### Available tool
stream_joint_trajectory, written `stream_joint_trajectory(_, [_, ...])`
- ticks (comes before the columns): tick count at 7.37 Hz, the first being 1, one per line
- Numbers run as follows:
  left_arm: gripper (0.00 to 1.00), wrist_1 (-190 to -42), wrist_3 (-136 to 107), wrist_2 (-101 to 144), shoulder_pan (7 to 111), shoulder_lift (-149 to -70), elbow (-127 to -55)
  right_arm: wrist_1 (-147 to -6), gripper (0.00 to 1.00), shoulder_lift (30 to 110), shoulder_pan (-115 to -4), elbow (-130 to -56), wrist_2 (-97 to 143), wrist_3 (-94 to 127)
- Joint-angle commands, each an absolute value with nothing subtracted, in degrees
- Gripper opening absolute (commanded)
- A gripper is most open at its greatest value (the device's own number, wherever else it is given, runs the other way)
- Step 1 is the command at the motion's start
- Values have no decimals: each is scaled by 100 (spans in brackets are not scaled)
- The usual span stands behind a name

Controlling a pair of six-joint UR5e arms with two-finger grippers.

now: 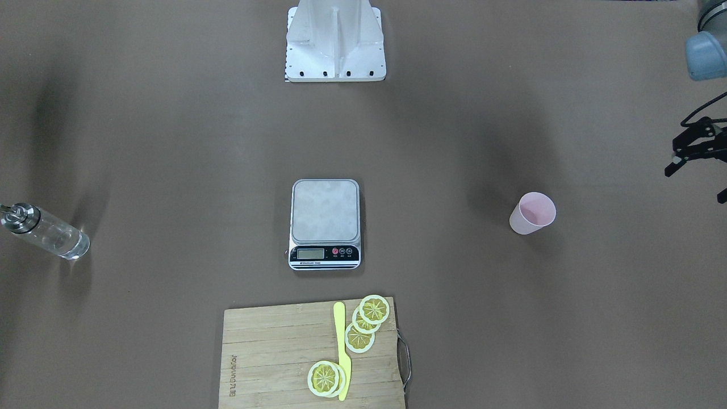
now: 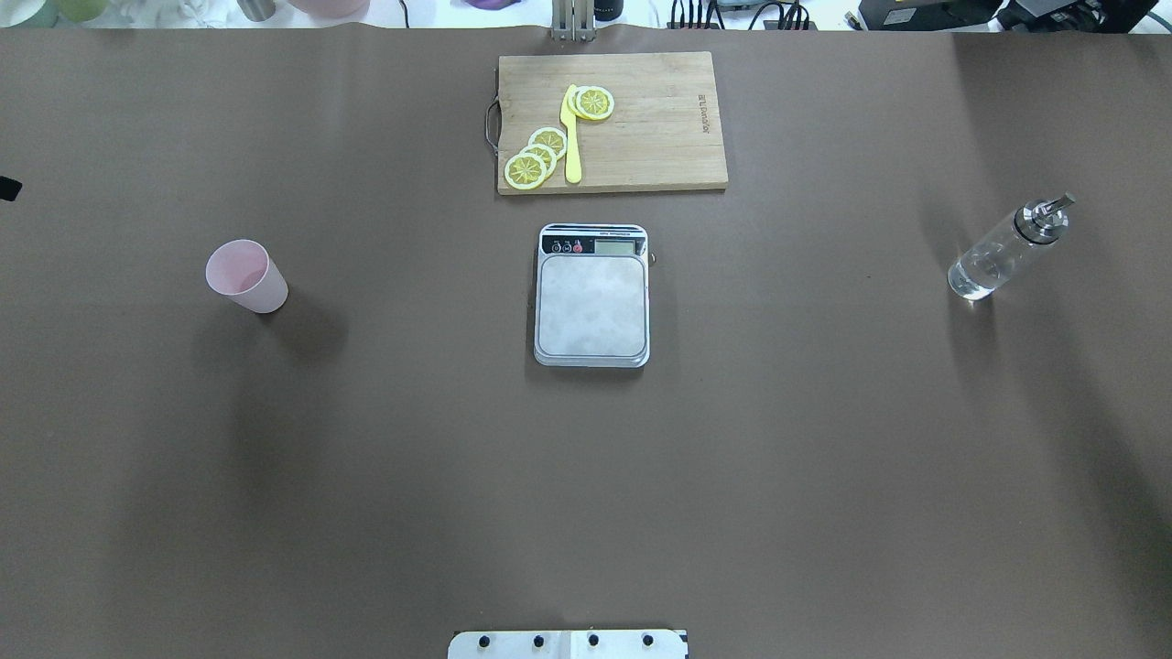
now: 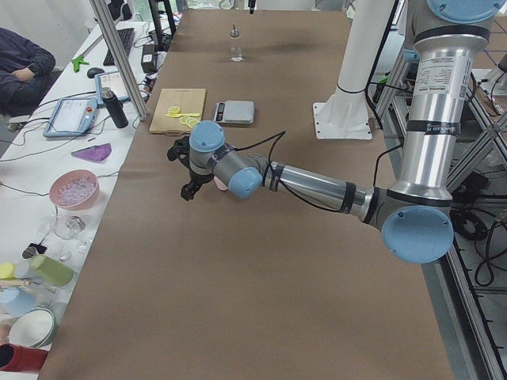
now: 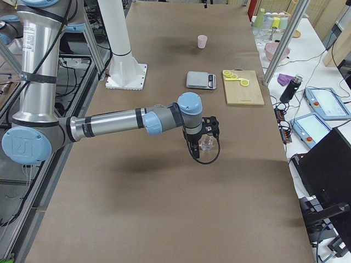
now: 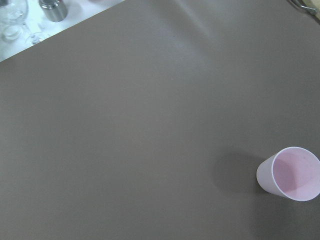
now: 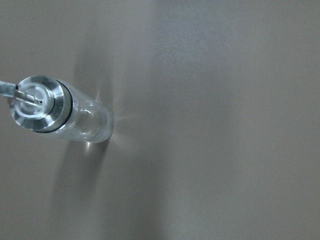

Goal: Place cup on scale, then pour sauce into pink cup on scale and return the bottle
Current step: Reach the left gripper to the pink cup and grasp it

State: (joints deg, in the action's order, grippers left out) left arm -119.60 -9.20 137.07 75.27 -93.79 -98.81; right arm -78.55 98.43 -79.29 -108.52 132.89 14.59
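The pale pink cup (image 2: 245, 276), smooth and tapered, stood upright on the matte brown table (image 2: 366, 458), well apart from the scale (image 2: 592, 302) on the robot's left. The scale's rounded, mottled steel platform sat mid-table. Far right stood the cylindrical clear glass bottle (image 2: 1005, 250) with its shiny metal spout, colourless sauce (image 2: 975, 275) inside. The left gripper (image 1: 696, 182) hung near the cup, black fingers spread and holding nothing. The right gripper (image 4: 204, 141) hung over the bottle, and its jaws were open.

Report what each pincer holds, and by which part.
Nothing is held. The cup and the bottle stand free, apart from the left pincer and the right pincer.
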Motion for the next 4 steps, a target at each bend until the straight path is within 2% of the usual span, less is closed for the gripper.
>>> stream_joint_trajectory(1, [97,-12313,-2873,13563,6999,-9290,-9870,-7096,100,10141,-7787,-10837,13263,2124])
stream_joint_trajectory(4, [97,-12279,-4682,12412,6023,-9527,-9809,-6952,99,10318,-7778,-10837,13254,2241])
